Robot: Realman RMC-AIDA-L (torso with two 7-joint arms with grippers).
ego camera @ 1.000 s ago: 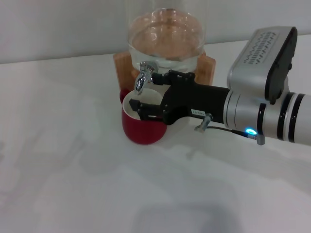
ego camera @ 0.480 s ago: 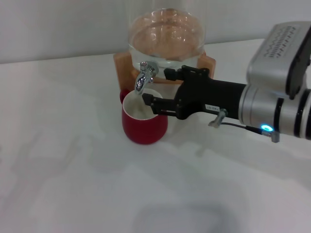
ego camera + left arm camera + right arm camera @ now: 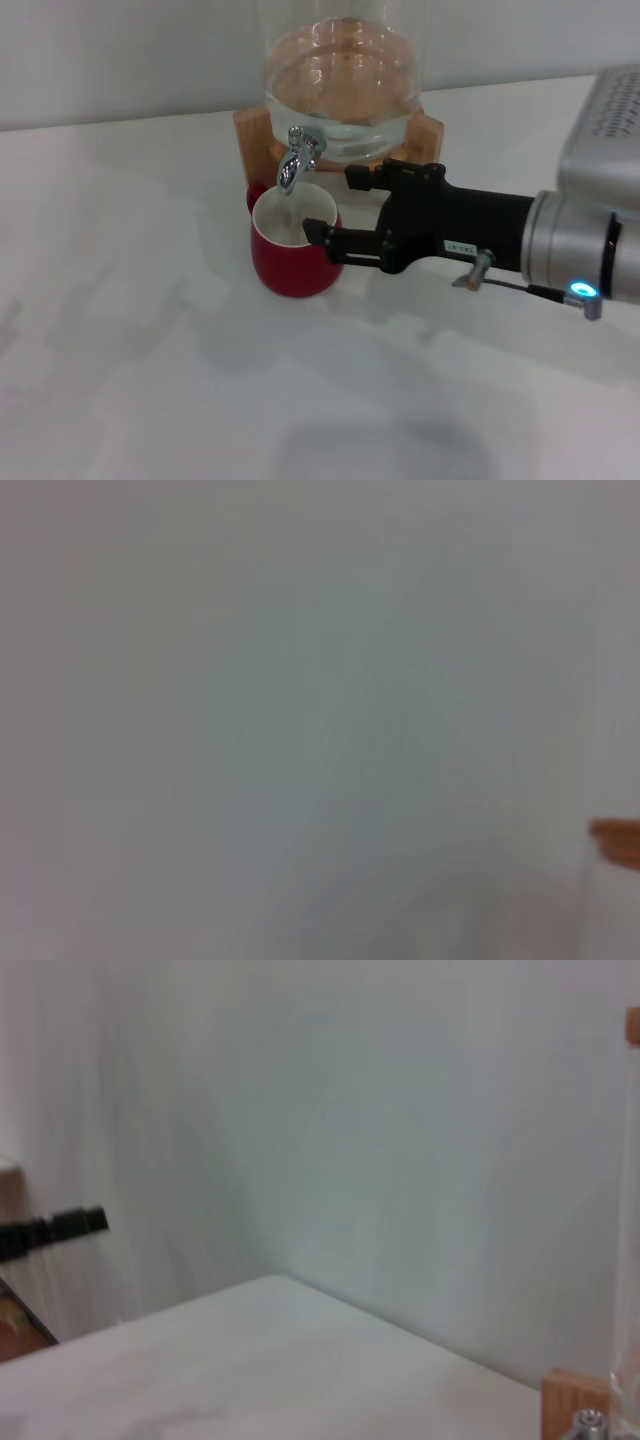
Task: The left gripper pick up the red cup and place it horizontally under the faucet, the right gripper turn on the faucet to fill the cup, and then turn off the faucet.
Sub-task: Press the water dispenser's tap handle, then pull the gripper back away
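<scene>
Head view: the red cup stands upright on the white table, directly under the faucet of the glass jar. Beside the cup's right, the right gripper hovers, its 2 fingers spread, grasping nothing.

Red cup on table, directly under faucet; right gripper just right of cup.

White tabletop, pale wall; wooden stand corner
</scene>
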